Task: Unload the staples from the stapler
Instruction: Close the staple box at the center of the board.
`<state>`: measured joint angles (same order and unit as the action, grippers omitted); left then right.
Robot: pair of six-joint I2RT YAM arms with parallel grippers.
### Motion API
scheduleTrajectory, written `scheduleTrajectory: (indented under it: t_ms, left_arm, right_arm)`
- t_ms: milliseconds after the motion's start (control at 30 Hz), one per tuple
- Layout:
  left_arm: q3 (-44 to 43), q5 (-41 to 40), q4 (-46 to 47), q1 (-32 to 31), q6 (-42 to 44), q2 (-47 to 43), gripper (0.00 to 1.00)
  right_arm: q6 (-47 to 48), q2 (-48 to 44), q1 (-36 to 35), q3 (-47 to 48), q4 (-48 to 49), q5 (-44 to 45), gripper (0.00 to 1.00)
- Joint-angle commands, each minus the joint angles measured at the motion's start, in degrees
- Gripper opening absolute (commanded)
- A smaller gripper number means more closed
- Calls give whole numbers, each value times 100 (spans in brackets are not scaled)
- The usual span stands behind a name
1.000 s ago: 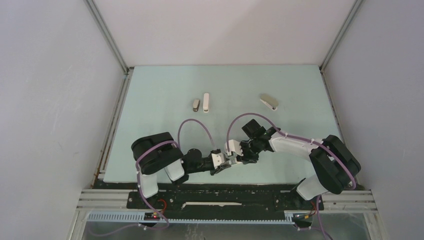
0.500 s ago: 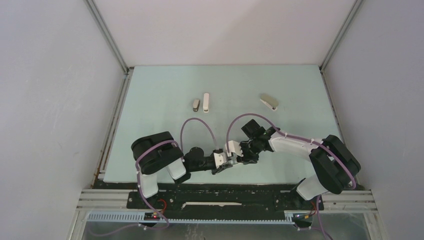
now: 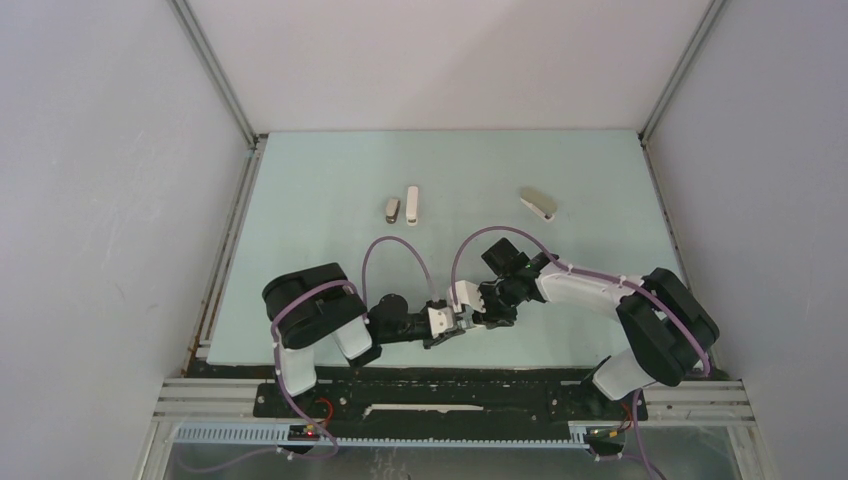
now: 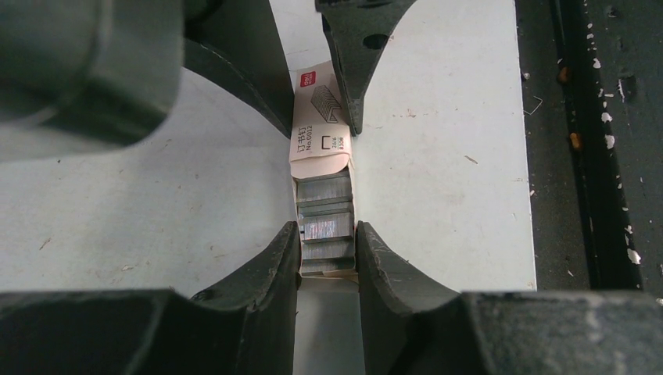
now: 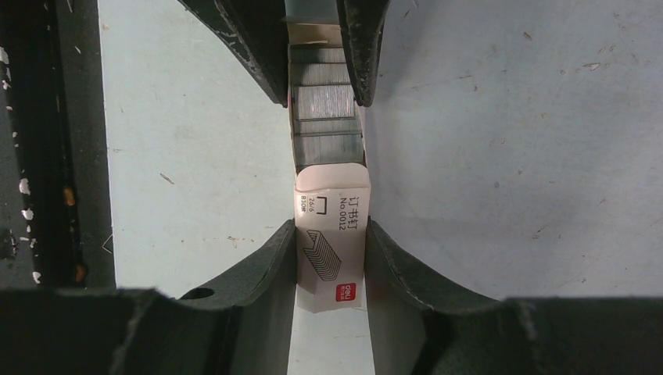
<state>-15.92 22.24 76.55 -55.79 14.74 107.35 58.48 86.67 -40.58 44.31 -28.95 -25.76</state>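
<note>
The pale grey-beige wedge stapler (image 3: 538, 204) lies at the back right of the mat, far from both grippers. My two grippers meet near the front edge on a small white labelled staple box (image 3: 461, 319). My left gripper (image 4: 327, 234) is shut on the box's open inner tray (image 4: 326, 262), which holds silvery staple strips (image 4: 325, 211). My right gripper (image 5: 331, 234) is shut on the box's white printed sleeve (image 5: 332, 242). The sleeve is slid partly off the tray. I see no loose staples on the mat.
A slim white stapler (image 3: 412, 205) and a small grey-and-white object (image 3: 392, 208) lie side by side at the back, left of centre. The mat's front edge and a black rail (image 3: 450, 375) are just in front of the grippers. White walls enclose the mat.
My left arm has edged slightly to the right, toward the right gripper. Both grips on the box are unchanged.
</note>
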Motion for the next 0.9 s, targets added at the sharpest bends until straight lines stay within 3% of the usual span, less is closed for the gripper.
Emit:
scheduleTrajectory:
  t_ms: [0,700,867]
  left_arm:
    - [42,133,184,-11,217,-106,30]
    - [3,266,288,-28,310,21,29]
    - [0,168,277,-20,312,78,29]
  right_arm:
    - [-3,125,44,154,82,166,42]
    - [274,112,-48,157,-117,110,44]
    - [251,56,66,156,-148,131,53]
